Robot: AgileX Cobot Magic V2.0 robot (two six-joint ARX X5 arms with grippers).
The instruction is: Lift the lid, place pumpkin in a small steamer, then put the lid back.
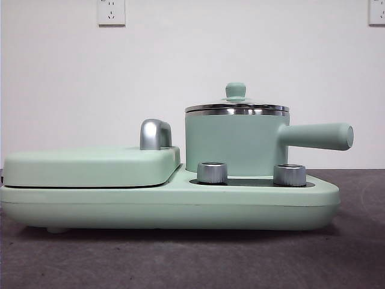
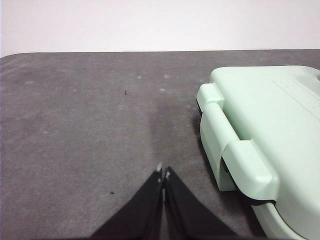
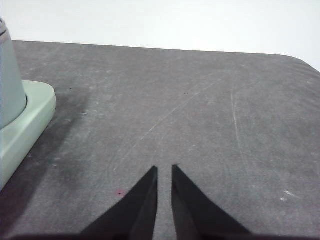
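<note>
Both grippers idle over your bench (image 3: pixel 200 100): left gripper (image 2: pixel 163 173) clenched empty beside the griddle cover (image 2: pixel 270 120), right gripper (image 3: pixel 164 170) barely parted. Your lid (image 1: pixel 236 103) sits on the small steamer (image 1: pixel 234 144). No readable writing.

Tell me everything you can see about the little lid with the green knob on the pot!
The small round lid with a shiny steel rim and mint-green knob sits flat and closed on the mint-green cylindrical pot with the long straight side handle. Its knob points straight up. Steel rim rests on the pot's steel rim. Nothing else touches it; no end effector is near it.
</note>
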